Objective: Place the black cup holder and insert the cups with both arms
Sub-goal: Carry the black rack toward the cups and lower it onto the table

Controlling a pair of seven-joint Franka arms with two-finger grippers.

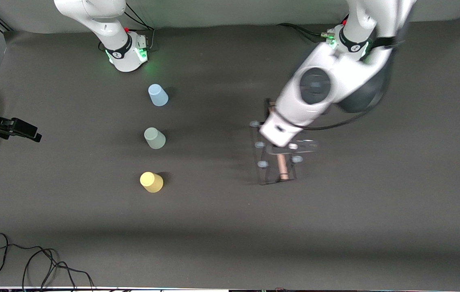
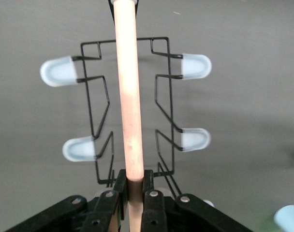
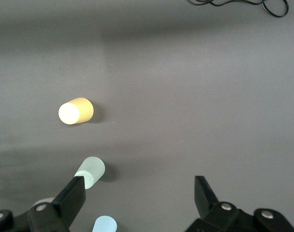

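I have the left gripper clamped on the holder's wooden rod, fingers pressed to either side of it in the left wrist view. From the front camera the left arm covers most of the grip, so I see only the lower end of the rod and part of the black wire frame, toward the left arm's end of the tabletop. The frame hangs well clear of the tabletop. Four pale-blue pegs show clearly at the wrist; any others are hidden under the gripper.

The right gripper stands wide with nothing between its fingers, and that arm waits. In the front view it is cut off at the edge, so I place it only from its wrist view, above the tabletop near the cups.

The three cups stand in a row, all mouth down: blue cup nearest the right arm's base, green cup in the middle, yellow cup nearest the front camera. They are well apart from the holder.

A loose black cable lies at the front edge.
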